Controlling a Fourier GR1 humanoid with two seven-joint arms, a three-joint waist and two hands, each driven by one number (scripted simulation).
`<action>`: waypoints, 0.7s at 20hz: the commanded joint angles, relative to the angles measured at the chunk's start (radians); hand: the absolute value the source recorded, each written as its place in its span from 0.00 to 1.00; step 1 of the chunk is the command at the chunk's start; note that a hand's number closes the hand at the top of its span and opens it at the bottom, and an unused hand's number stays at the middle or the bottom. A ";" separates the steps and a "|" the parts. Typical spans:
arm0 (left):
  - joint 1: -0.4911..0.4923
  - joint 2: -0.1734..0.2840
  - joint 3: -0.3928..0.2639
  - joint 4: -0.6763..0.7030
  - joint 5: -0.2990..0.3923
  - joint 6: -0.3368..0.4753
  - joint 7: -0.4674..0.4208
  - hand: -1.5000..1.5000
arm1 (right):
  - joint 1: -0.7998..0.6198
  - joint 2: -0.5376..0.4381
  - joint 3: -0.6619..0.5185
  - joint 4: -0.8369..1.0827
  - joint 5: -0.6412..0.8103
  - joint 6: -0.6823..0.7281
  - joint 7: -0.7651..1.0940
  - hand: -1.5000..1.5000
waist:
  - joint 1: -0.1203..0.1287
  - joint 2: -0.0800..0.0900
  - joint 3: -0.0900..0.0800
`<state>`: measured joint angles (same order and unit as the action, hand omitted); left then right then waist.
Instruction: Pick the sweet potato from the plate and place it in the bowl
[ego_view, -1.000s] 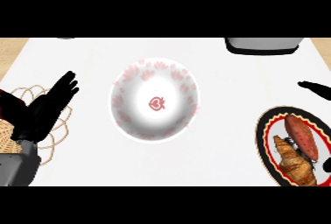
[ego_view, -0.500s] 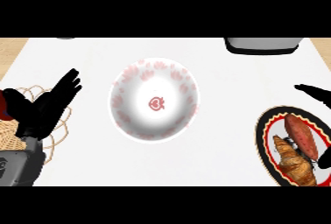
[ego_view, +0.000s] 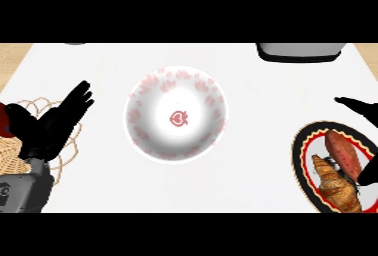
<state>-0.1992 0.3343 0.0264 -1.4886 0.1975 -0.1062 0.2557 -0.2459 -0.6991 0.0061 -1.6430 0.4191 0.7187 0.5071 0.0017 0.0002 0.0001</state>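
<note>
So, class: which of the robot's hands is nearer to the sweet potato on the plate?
The right hand. It hovers at the plate's upper right edge, just above the sweet potato. The left hand rests far across the counter, beyond the bowl.

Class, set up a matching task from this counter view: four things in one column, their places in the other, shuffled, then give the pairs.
Things:
1. bowl
2. sweet potato
3. left hand
4. croissant

Places:
A. on the plate, nearer the view's lower edge
B. at the view's left, open, over a wicker basket
C. middle of the counter
D. on the plate, its upper part

Pairs: 1-C, 2-D, 3-B, 4-A
</note>
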 joint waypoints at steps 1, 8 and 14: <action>0.068 -0.004 0.018 -0.061 -0.006 -0.037 0.004 0.50 | 0.013 0.026 -0.025 0.015 0.060 0.015 -0.037 0.00 | 0.001 -0.001 0.000; 0.017 -0.046 0.025 0.002 -0.048 -0.022 -0.018 0.50 | 0.020 0.070 0.002 0.148 0.170 -0.036 -0.134 0.00 | 0.002 0.000 0.000; -0.051 -0.028 0.078 0.064 -0.037 -0.074 -0.017 0.50 | -0.038 0.136 0.011 0.248 0.240 -0.045 -0.153 0.00 | 0.000 0.001 0.000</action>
<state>-0.2161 0.2962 0.0722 -1.4751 0.1563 -0.1475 0.2517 -0.2617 -0.6002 0.0109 -1.4623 0.6107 0.6953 0.3838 0.0026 0.0004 0.0001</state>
